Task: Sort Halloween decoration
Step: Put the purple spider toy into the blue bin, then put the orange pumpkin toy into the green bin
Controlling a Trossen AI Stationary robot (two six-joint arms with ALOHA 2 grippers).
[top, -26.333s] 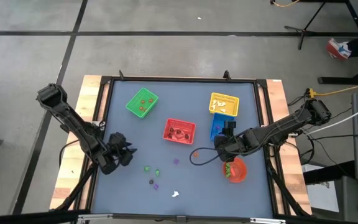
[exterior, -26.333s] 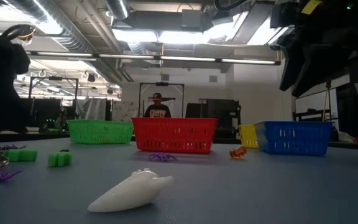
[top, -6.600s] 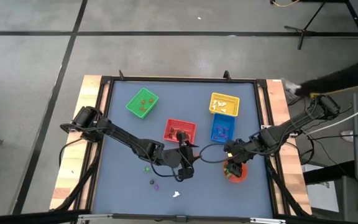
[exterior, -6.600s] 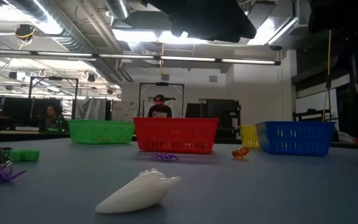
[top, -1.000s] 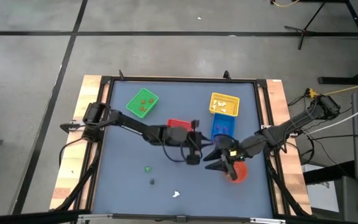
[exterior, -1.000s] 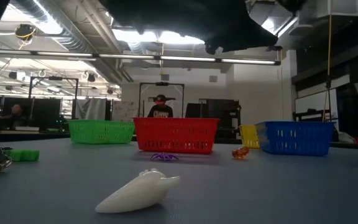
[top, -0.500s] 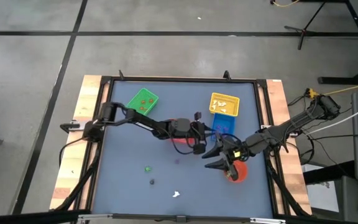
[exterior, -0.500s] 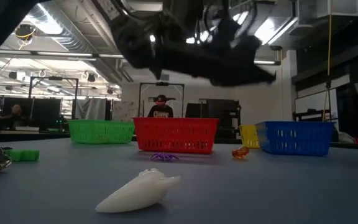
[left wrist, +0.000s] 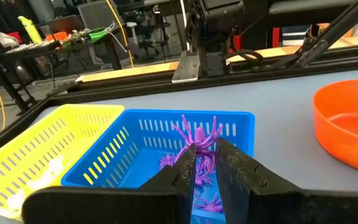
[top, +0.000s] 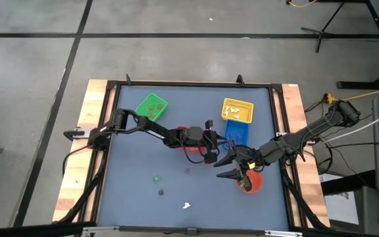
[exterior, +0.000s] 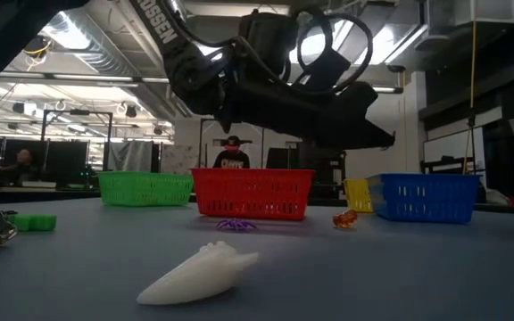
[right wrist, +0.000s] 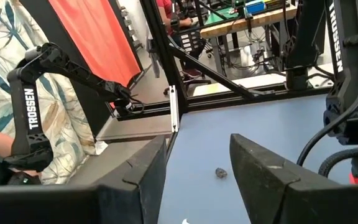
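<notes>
**Purple spider nearly at the blue basket; a few trinkets left**

Loose at 7 o'clock on the tabletop point(top: 130, 197) lie a green trinket point(top: 156, 178), a dark one point(top: 160, 193) and a white piece point(top: 185, 205). At centre, the left claw point(left wrist: 205, 163) pinches a purple spider point(left wrist: 197, 133) over the blue basket point(left wrist: 135, 146), which already holds purple pieces. At 4 o'clock, the right claw point(top: 232, 167) stands open and empty by the orange bowl point(top: 251, 182). Since a second ago, the left arm has edged slightly closer to the blue basket.

The left hand point(left wrist: 205, 163) holds a spider trinket point(left wrist: 196, 134) above a basket point(left wrist: 135, 138), between another basket point(left wrist: 39, 147) and a bowl point(left wrist: 347, 127).
</notes>
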